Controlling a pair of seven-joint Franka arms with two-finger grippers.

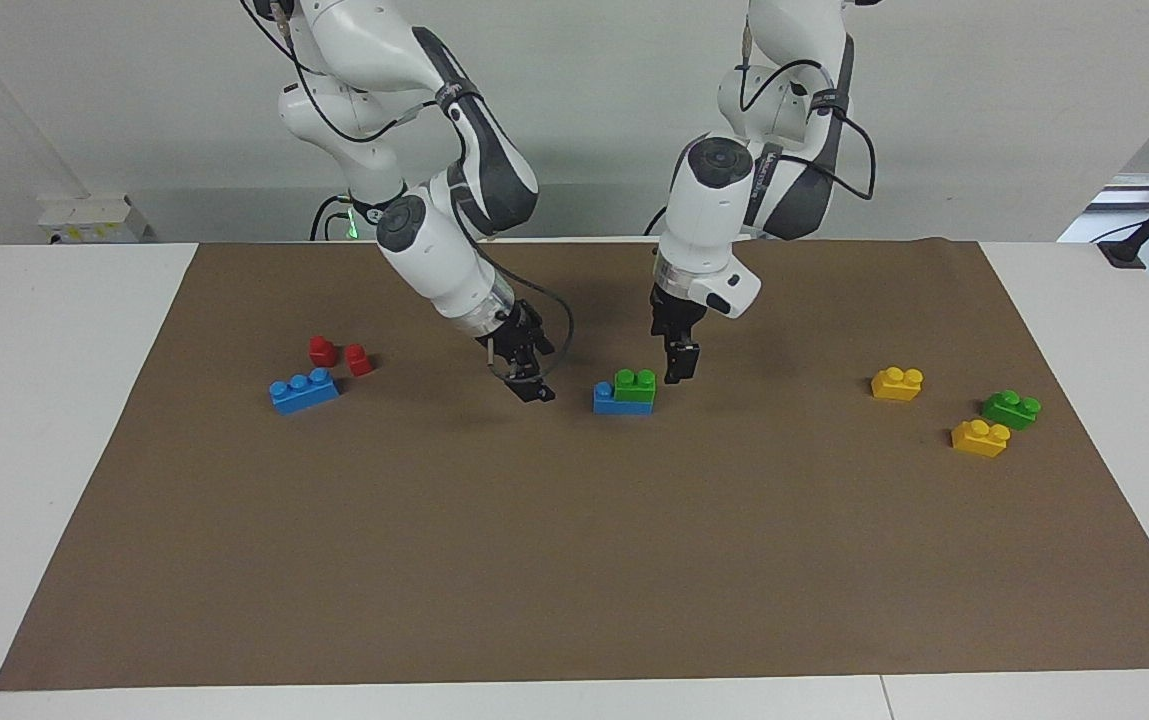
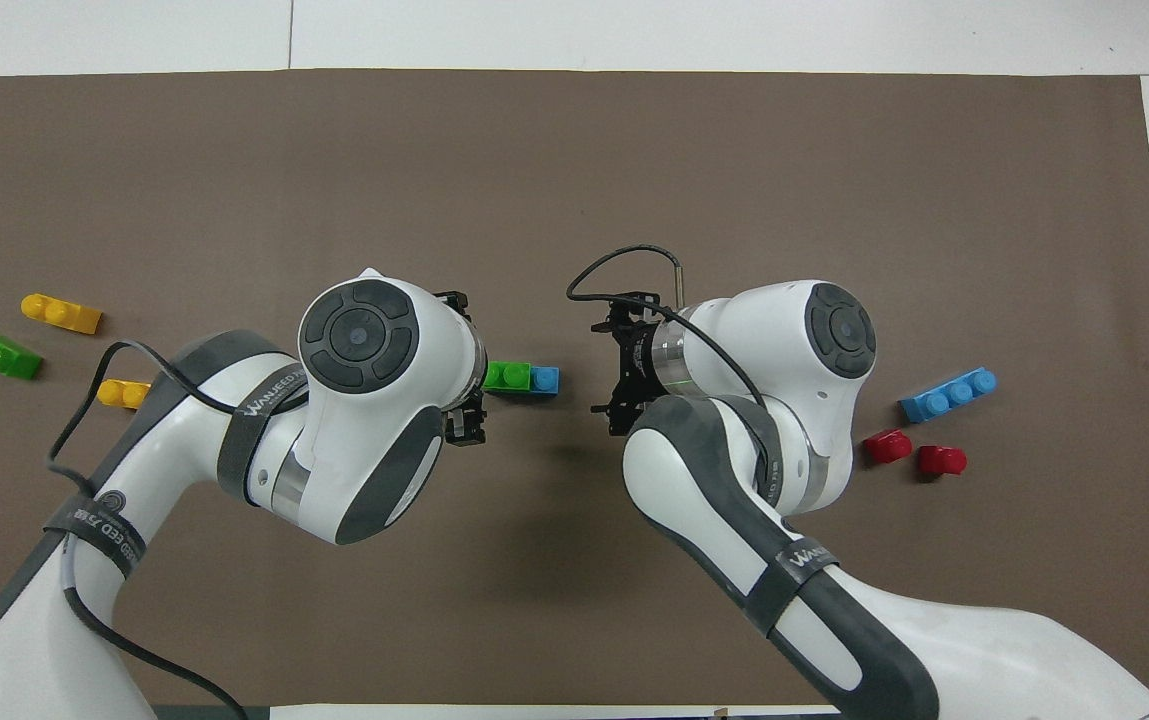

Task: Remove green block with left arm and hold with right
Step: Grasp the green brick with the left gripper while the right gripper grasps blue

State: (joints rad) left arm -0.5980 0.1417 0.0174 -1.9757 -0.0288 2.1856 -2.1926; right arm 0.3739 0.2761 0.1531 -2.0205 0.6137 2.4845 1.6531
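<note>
1. Two blue bricks (image 1: 304,391) (image 1: 606,398) are showing: one mid-left of the facing frame, one at centre.
2. Two green bricks are sitting in view: a lime one (image 1: 635,385) at centre, a darker one (image 1: 1011,409) at right.
3. Two yellow bricks (image 1: 897,383) (image 1: 980,437) are lying at right.
4. Two red pieces (image 1: 322,350) (image 1: 359,359) are sitting mid-left.
5. Two robot arms are reaching in from the top.
6. One brown mat (image 1: 574,560) is covering the table.
</note>
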